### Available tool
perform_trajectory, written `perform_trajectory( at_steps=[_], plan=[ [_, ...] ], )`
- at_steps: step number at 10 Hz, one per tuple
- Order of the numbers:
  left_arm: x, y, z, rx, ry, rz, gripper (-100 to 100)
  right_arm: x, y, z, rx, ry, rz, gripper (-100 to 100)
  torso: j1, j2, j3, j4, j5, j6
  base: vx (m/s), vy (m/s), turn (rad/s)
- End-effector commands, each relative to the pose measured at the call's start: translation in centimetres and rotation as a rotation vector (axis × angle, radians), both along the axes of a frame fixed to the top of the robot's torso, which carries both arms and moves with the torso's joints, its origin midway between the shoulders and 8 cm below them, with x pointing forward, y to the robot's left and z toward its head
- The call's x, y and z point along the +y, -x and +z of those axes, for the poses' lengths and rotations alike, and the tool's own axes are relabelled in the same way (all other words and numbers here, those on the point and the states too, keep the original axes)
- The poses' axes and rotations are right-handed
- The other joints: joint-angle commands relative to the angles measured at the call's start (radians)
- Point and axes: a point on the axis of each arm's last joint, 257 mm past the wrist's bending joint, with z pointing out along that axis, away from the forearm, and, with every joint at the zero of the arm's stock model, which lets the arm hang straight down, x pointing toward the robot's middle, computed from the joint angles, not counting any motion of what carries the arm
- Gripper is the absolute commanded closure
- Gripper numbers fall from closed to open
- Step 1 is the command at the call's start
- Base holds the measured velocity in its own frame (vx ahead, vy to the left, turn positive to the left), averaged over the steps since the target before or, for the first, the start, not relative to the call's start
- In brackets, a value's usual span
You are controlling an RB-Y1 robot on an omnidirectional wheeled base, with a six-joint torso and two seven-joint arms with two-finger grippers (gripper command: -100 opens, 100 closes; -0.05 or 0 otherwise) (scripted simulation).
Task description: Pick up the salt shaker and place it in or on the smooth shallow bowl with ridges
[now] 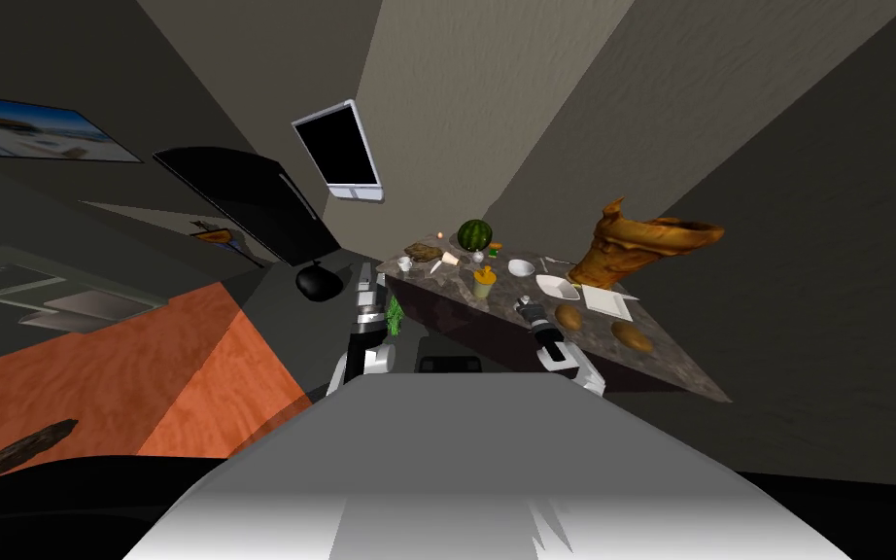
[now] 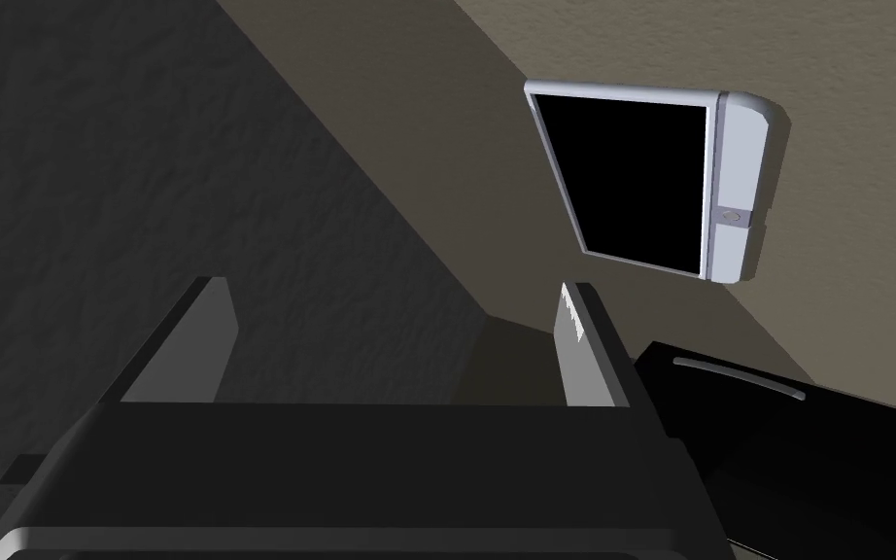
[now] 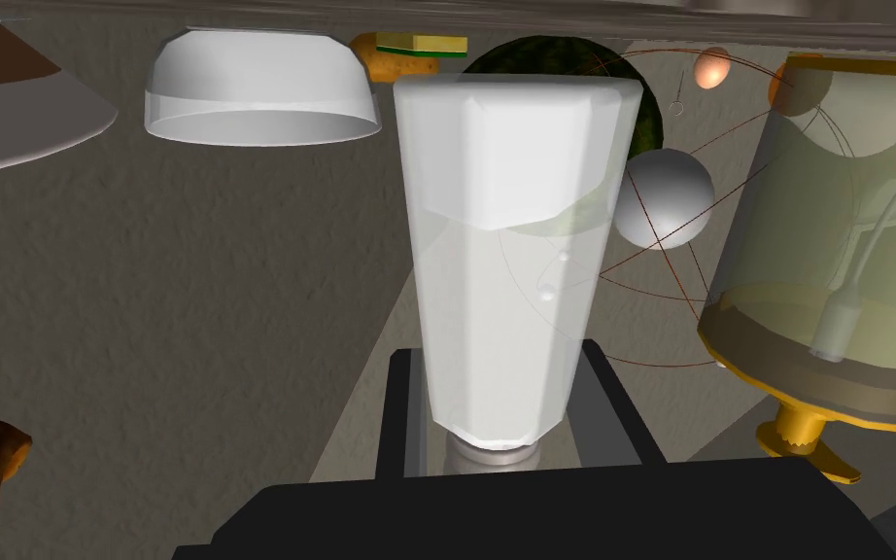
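My right gripper is clamped on the salt shaker, one finger pressed to each of its sides. It is a tall, cloudy white shaker. Its long axis runs along my fingers, with the narrow grey cap end nearest the gripper body and the wide end pointing away. I cannot tell whether its base touches the counter. In the head view this hand is at the counter's near edge, forearm reaching forward from my right side. The shallow white bowl, which I judge to be the target, is just beyond it and a little to the right, so this arm is plainly the nearer one. A deeper round bowl stands farther back, and a yellowish jar is close beside the shaker on the other side. I expect the carry to be short, forward and rightward. My left gripper is raised off the counter's left end with its fingers spread and nothing between them.
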Motion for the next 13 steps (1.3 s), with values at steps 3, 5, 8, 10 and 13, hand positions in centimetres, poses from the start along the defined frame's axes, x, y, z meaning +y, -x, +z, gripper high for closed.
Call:
perform_trajectory(
  at_steps=[3, 5, 8, 10, 13],
  plan=[
    [0.0, 0.0, 0.0, 0.0, 0.0, 0.0, 0, 0.0, 0.4, -0.6, 0.01, -0.003, -0.004, 100, 0.003, 0.008, 0.003, -0.001, -0.001, 0.002, -0.106, 0.029, -0.029],
    [0.0, 0.0, 0.0, 0.0, 0.0, 0.0, 0, -0.2, 0.4, -0.8, 0.012, -0.001, -0.011, 100, 0.003, 0.017, 0.005, -0.005, -0.005, 0.005, -0.206, 0.049, -0.043],
    [0.0, 0.0, 0.0, -0.001, 0.0, 0.0, 0, -0.6, -0.3, -0.4, 0.0, 0.01, -0.021, 100, 0.0, 0.027, 0.008, -0.009, -0.01, 0.009, -0.276, 0.062, -0.046],
    [0.0, 0.0, 0.0, 0.0, 0.0, 0.0, 0, -1.0, -1.2, 0.1, -0.013, 0.018, -0.028, 100, -0.001, 0.025, 0.008, -0.009, -0.01, 0.01, -0.245, 0.024, -0.038],
    [0.0, 0.0, 0.0, 0.0, 0.0, 0.0, 0, -2.0, -3.5, 1.5, -0.046, 0.03, -0.044, 100, -0.004, 0.025, 0.008, -0.008, -0.01, 0.01, -0.27, -0.002, -0.021]
  ],
)
